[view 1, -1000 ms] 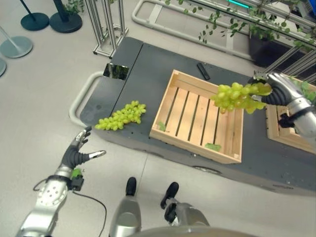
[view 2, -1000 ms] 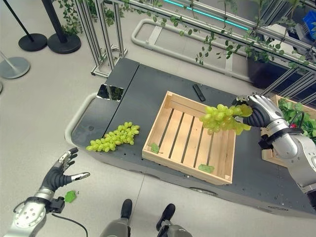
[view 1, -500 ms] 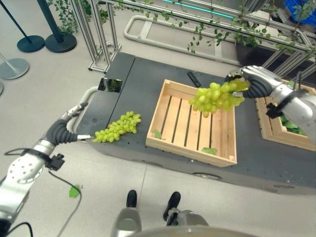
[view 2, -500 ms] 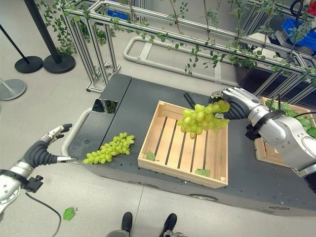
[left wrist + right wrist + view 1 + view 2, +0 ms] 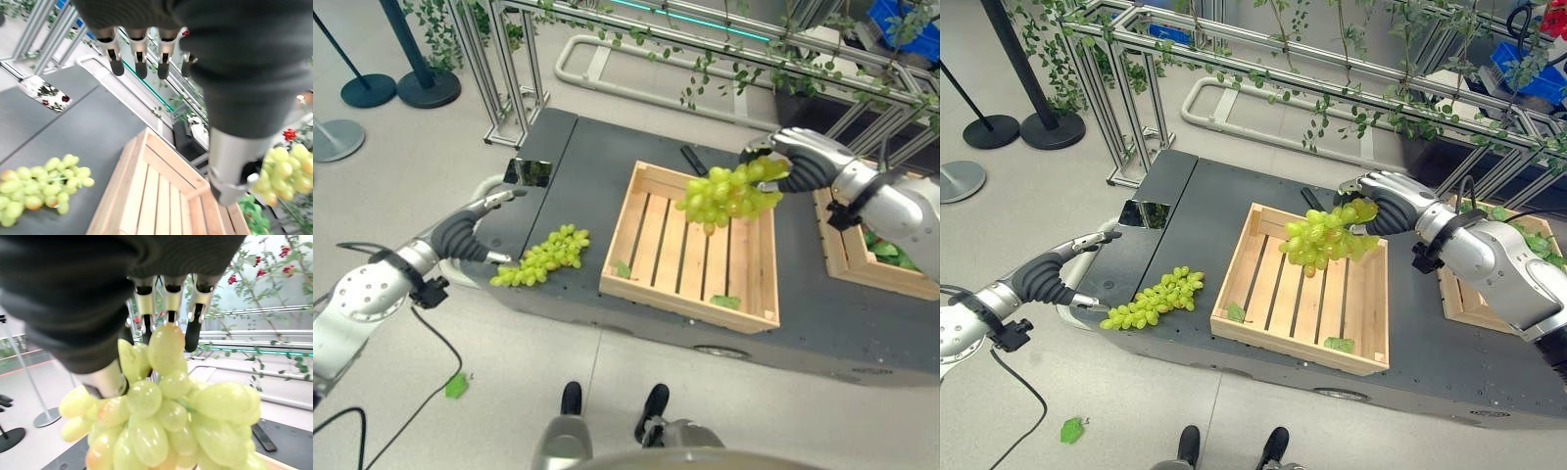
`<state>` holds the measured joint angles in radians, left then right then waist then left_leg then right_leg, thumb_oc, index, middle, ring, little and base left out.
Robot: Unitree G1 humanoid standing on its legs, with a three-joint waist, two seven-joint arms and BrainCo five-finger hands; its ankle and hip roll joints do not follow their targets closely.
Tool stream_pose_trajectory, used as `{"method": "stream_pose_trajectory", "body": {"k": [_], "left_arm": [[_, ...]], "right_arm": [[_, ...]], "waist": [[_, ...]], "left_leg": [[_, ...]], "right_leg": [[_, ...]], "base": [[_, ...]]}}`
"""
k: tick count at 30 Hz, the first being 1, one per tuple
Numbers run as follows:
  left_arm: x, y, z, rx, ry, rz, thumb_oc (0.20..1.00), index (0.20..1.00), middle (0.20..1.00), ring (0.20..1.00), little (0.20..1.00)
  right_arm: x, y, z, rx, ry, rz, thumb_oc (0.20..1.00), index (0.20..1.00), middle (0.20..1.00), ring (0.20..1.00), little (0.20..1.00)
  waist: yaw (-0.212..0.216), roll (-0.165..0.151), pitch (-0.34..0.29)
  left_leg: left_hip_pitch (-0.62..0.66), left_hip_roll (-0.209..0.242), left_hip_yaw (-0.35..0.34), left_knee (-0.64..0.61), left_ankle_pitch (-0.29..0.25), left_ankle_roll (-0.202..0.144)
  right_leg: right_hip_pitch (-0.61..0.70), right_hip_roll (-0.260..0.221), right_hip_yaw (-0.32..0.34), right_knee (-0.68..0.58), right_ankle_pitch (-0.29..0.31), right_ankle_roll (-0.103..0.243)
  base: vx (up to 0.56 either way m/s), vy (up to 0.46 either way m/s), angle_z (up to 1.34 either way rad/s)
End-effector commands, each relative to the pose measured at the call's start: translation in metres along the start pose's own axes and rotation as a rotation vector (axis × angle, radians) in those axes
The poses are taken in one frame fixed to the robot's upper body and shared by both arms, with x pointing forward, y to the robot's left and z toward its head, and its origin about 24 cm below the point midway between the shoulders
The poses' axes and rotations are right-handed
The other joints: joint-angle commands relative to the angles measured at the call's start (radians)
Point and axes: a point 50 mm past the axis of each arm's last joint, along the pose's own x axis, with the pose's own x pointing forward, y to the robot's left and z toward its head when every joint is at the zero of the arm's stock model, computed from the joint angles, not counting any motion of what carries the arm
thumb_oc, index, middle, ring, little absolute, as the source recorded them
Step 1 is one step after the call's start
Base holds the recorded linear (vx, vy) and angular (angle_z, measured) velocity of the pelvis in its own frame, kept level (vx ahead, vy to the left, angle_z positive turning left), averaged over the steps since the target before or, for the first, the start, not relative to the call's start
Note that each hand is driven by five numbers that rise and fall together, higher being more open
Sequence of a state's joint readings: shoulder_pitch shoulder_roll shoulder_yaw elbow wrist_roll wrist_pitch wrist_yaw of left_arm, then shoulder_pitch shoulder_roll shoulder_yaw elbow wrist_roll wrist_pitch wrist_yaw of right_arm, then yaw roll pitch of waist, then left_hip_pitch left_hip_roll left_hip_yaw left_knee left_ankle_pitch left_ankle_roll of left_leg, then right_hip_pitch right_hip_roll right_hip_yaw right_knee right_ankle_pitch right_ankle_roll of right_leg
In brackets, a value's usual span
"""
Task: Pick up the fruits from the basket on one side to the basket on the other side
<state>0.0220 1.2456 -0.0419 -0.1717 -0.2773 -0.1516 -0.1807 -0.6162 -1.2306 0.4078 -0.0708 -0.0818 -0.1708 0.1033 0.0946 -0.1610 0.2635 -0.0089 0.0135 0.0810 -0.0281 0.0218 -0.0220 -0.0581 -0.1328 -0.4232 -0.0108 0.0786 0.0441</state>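
Overhead, grapes point(image 5: 729, 196) hang from right hand point(image 5: 800, 162) above crate point(image 5: 656, 269).

Bright, even light is falling from above, casting soft shadows; nearby grapes point(image 5: 166, 416) are perhaps blurring slightly.

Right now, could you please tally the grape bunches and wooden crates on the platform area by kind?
Green grape bunches: 2, one held in the right hand as the held bunch, one as the lying bunch on the dark platform.
Wooden crates: 2, the middle crate and the right crate.
Total: 4.
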Motion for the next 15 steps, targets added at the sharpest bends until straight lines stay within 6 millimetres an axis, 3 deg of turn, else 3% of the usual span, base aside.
{"method": "stream_pose_trajectory", "body": {"k": [1, 8, 15], "left_arm": [[0.003, 0.010, 0.021, -0.005, -0.075, -0.032, 1.000, 1.000, 1.000, 1.000, 1.000], [0.018, 0.007, 0.052, -0.074, -0.196, -0.112, 1.000, 1.000, 1.000, 1.000, 1.000], [0.043, -0.010, 0.084, -0.126, -0.320, -0.235, 1.000, 1.000, 1.000, 1.000, 1.000]], "right_arm": [[0.012, -0.027, 0.022, 0.005, -0.115, -0.096, 0.200, 0.200, 0.200, 0.200, 0.200], [0.023, -0.021, 0.039, 0.018, -0.191, -0.078, 0.200, 0.200, 0.200, 0.200, 0.200], [0.038, -0.015, 0.063, 0.047, -0.289, -0.050, 0.200, 0.200, 0.200, 0.200, 0.200]], "waist": [[0.005, -0.033, -0.058], [0.001, -0.037, -0.063], [0.001, -0.035, -0.067]], "left_leg": [[0.061, -0.001, -0.018, 0.009, -0.072, 0.021], [0.066, -0.002, -0.023, 0.007, -0.071, 0.021], [0.066, -0.003, -0.030, 0.009, -0.070, 0.023]], "right_leg": [[-0.043, -0.112, -0.003, 0.052, 0.151, 0.190], [-0.032, -0.111, -0.008, 0.051, 0.149, 0.190], [-0.024, -0.111, -0.011, 0.046, 0.149, 0.189]], "base": [[0.00, 0.000, 0.00], [0.00, 0.000, 0.00], [0.00, 0.000, 0.00]]}}
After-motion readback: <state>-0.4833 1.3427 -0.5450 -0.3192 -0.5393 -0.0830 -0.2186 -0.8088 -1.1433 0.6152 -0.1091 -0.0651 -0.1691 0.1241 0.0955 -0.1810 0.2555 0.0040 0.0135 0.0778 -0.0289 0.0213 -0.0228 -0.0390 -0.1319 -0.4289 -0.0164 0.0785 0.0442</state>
